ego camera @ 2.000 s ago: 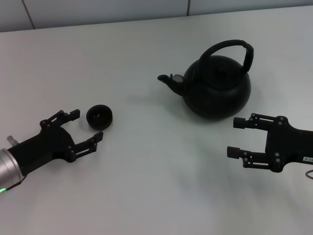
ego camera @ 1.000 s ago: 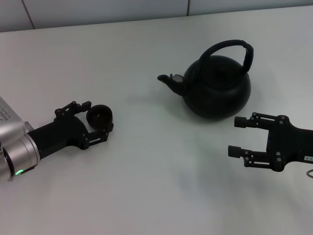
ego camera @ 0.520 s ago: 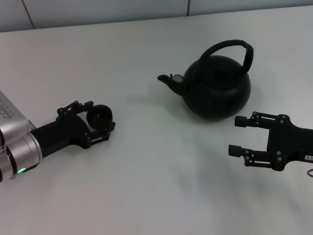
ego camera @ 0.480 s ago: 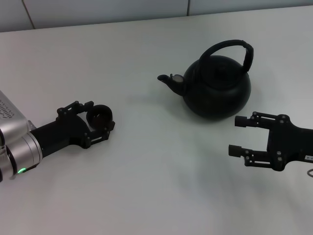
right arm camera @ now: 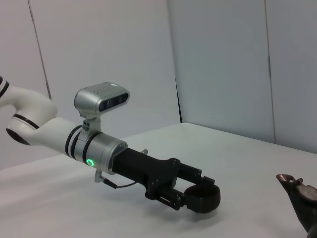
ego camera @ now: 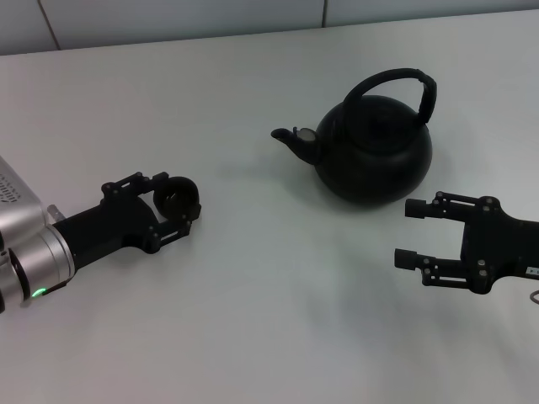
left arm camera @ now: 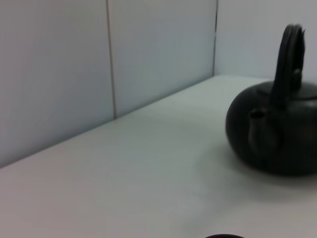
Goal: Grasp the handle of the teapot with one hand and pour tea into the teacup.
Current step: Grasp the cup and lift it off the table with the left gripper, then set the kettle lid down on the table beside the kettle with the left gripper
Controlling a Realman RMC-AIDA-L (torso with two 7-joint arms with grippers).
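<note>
Left hand (ego camera: pixel 174 210) is low on the white counter (ego camera: pixel 253 320), its black fingers (ego camera: pixel 181 229) closed in around the teacup (ego camera: pixel 176 196), one on each side of the little bowl-like cup. The right wrist view shows it plainly: the cup (right arm camera: pixel 202 198) sits between the fingertips of the left hand (right arm camera: pixel 190 194), gripped, with the silver forearm stretching back behind it and a green light glowing on the wrist.

Over on the other side, the teapot (ego camera: pixel 375 145) stands upright on the counter, well apart from the cup, its stubby spout (ego camera: pixel 292 140) aimed toward the robot's left. The handle (ego camera: pixel 402 86) arches up over the lid, thicker on the side away from the spout, and nothing touches it. From the left wrist view the teapot (left arm camera: pixel 275 126) shows spout-on, handle (left arm camera: pixel 289 54) standing tall (only a sliver of the cup's rim peeks in at the frame edge).

Right hand (ego camera: pixel 411 234) hovers just beside the pot's nearer flank, fingers spread wide, holding nothing, tips pointing toward the robot's left.
</note>
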